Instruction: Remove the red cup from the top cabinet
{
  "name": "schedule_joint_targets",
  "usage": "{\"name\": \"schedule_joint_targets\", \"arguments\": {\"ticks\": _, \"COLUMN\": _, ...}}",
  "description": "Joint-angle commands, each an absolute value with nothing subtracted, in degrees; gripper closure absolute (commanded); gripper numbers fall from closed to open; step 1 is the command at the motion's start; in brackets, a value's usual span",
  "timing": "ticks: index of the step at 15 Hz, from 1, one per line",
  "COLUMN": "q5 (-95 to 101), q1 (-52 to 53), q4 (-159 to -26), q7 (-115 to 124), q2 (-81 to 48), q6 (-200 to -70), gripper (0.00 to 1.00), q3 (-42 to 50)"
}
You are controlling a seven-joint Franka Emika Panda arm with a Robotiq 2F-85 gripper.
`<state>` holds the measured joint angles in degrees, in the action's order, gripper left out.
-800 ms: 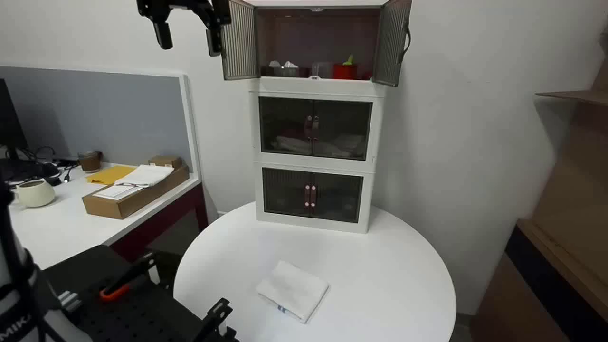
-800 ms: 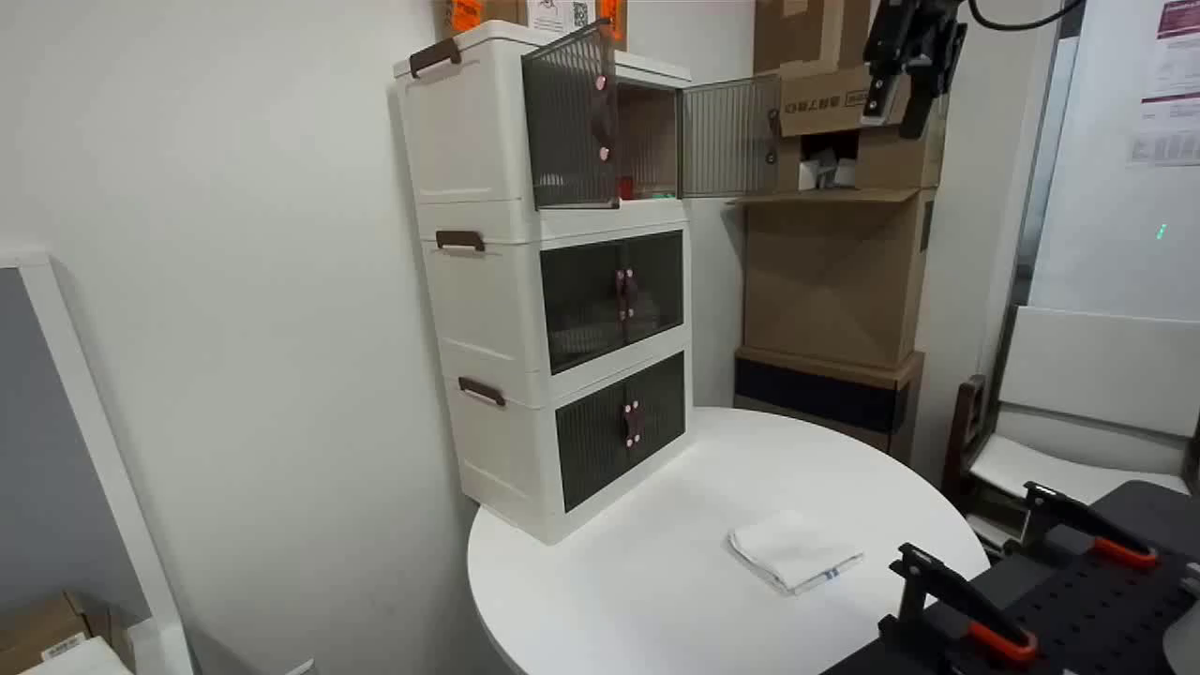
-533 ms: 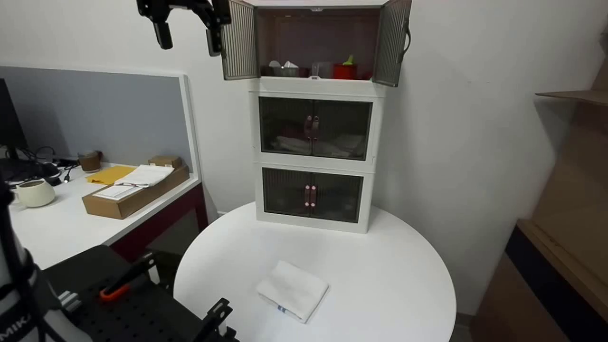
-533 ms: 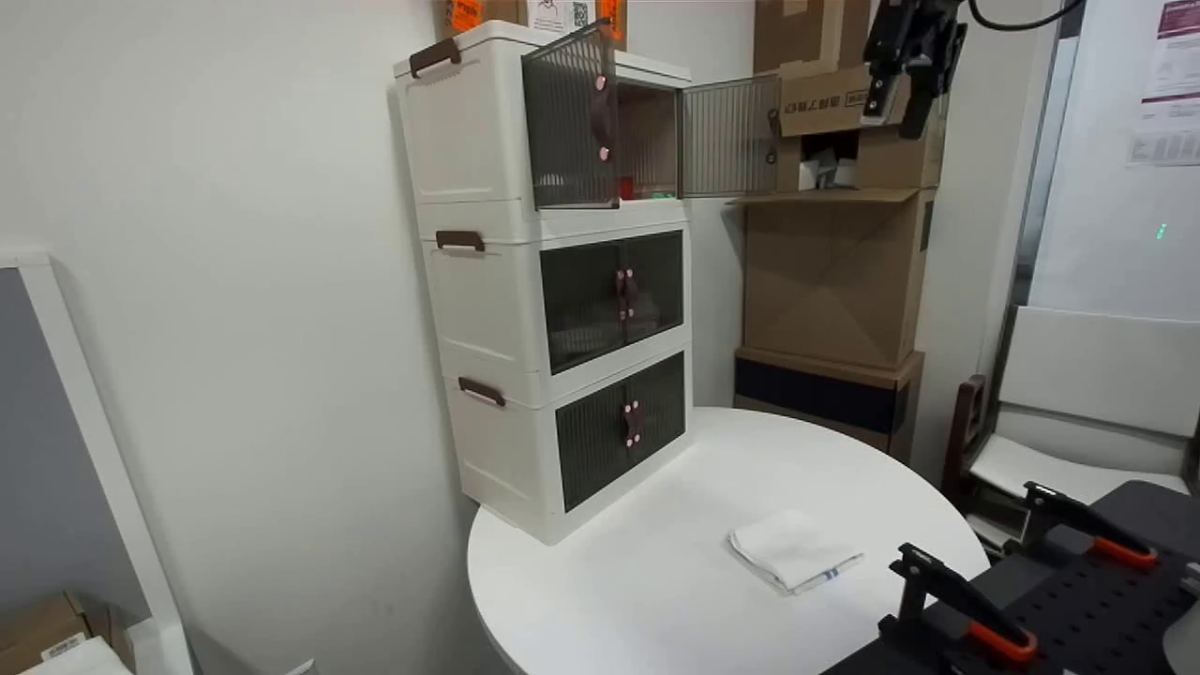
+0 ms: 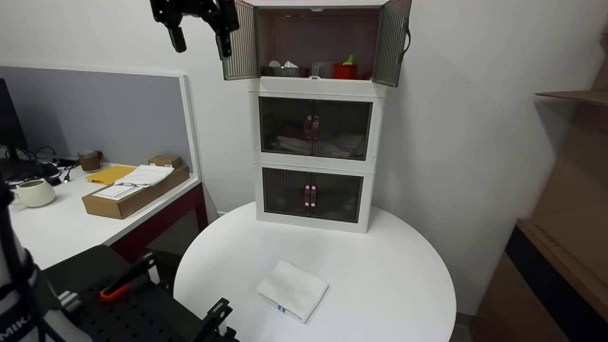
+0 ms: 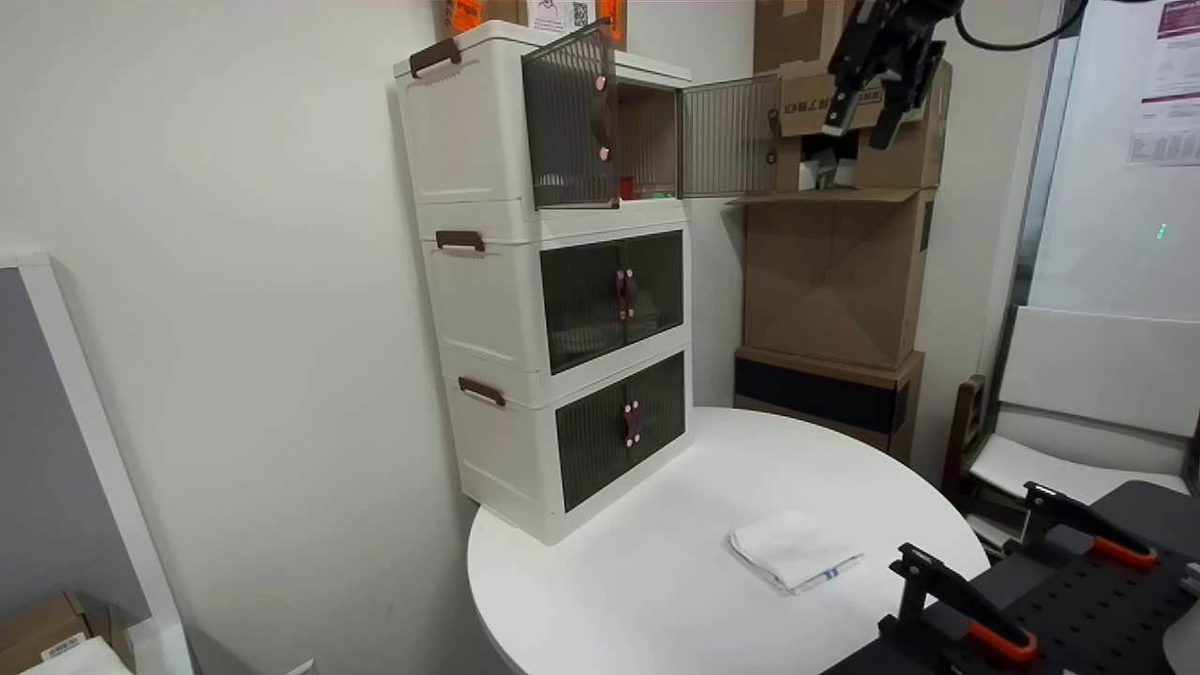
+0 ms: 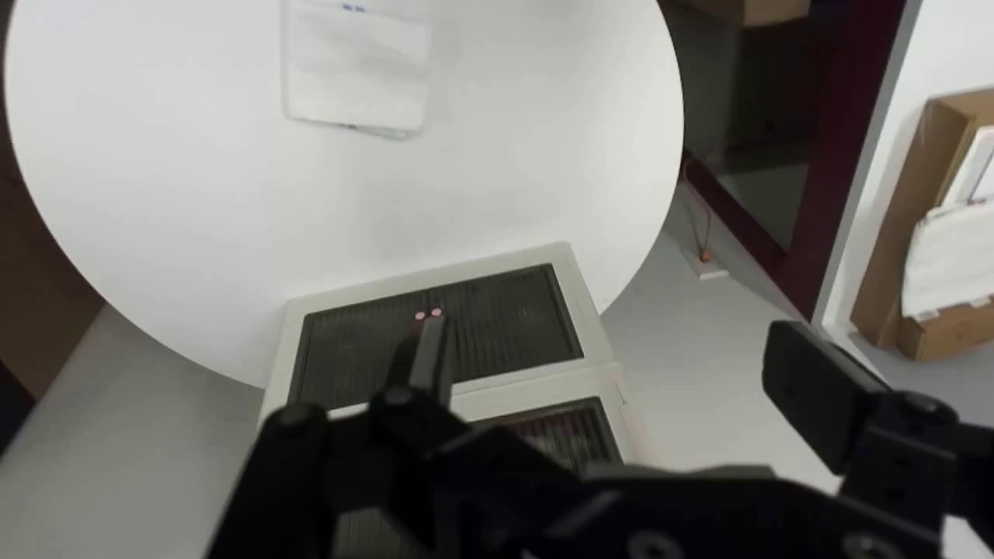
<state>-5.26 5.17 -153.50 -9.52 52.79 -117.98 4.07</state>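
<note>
While your tool (image 5: 202, 48) hangs, jaws wide apart, at upper left in an exterior view, you see the red cup (image 5: 345, 71) inside the top cabinet (image 5: 318, 38), right of top centre.

End effector (image 5: 202, 52), angled down, fingers (image 5: 177, 40) apart

Red cup (image 6: 626, 188) in top cabinet (image 6: 464, 131): door (image 6: 567, 131) hides part in exterior view. Your hand (image 5: 202, 52), apart from top cabinet: upper end cut off by view's top edge; blurred in wrist view. Dark glass (image 5: 285, 116) below top cabinet: contents (image 5: 293, 144) too dim for you.
</note>
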Motion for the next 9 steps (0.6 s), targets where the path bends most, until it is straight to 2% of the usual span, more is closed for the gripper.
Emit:
{"name": "schedule_joint_targets", "arguments": {"ticks": 1, "q5": -11.7, "q1": 5.4, "q4": -157.46, "q7": -5.19, "q2": 48.98, "q6": -130.87, "gripper": 0.0, "q3": 4.7}}
{"name": "schedule_joint_targets", "arguments": {"ticks": 5, "q5": -21.67, "q1": 8.4, "q4": -157.36, "q7": -6.74, "q2": 40.92, "q6": -142.51, "gripper": 0.0, "q3": 9.57}}
{"name": "schedule_joint_targets", "arguments": {"ticks": 9, "q5": -33.25, "q1": 13.5, "q4": -151.63, "q7": -7.66, "q2": 30.64, "q6": -153.51, "gripper": 0.0, "q3": 15.38}}
